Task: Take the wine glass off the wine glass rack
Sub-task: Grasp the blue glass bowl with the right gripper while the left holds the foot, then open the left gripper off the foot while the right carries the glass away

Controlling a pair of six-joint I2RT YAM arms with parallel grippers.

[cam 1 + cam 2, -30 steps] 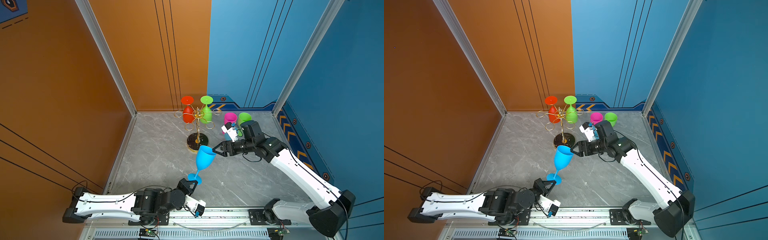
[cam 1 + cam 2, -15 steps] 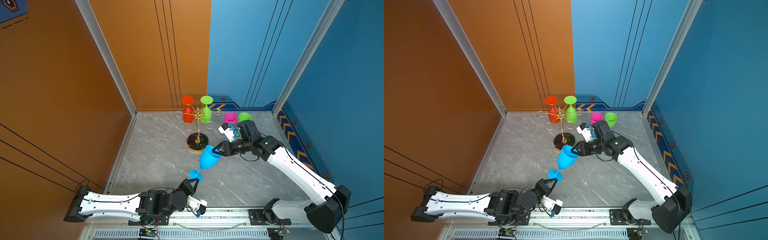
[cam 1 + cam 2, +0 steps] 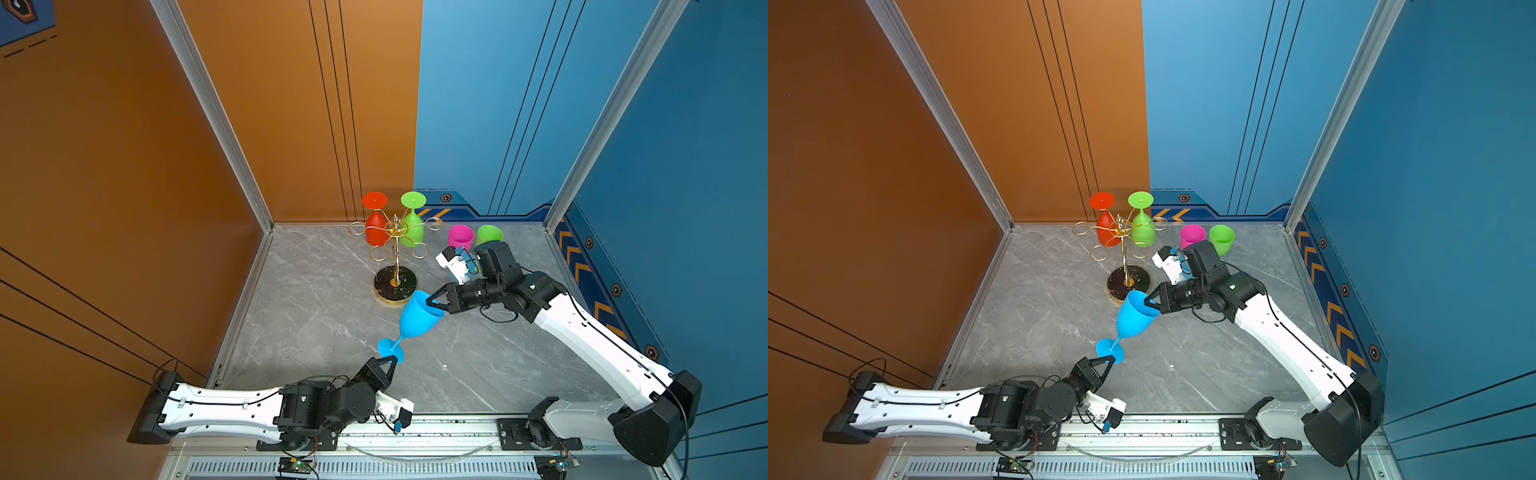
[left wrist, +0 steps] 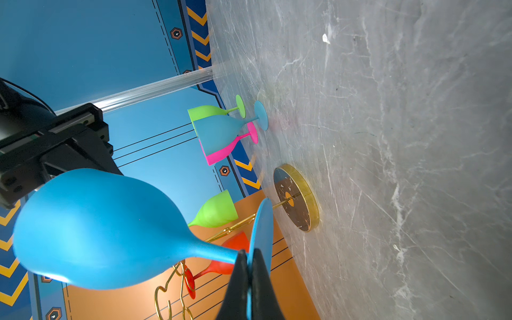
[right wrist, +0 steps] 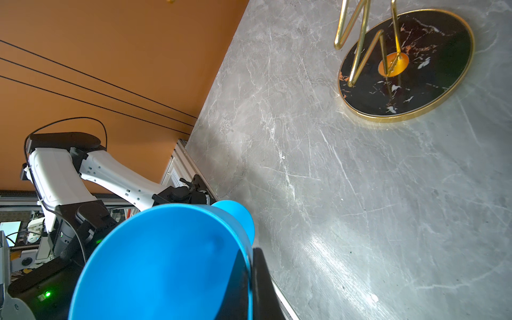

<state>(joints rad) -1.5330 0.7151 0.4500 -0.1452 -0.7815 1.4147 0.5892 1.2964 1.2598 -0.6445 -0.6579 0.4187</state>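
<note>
PASSING THE GLASS: The left fingers [image 4: 239,279] are pinching shut on the round foot of a bright blue plastic wine glass [image 3: 417,321]. They are holding it tilted in the air above the grey marbled bench [image 3: 316,316], with the bowl leaning up toward the right arm. The right fingers [image 5: 260,277] are clamping the bowl's rim, one inside the mouth and one outside.

A second ago the right fingers were standing apart just beside that rim; they have since closed on it. The glass has barely shifted, and the left fingers are keeping their hold on the foot.

The blue glass is hanging clear of the thin gold wire rack [image 3: 396,259], near its round black marbled, gold-rimmed base. A red wine glass [image 3: 376,233] and a lime green wine glass [image 3: 412,233] are hanging upside down from looped arms on the rack's far side. A pink glass [image 3: 460,237] and a second green glass [image 3: 489,234] are standing upright on the bench toward the back right corner.
</note>
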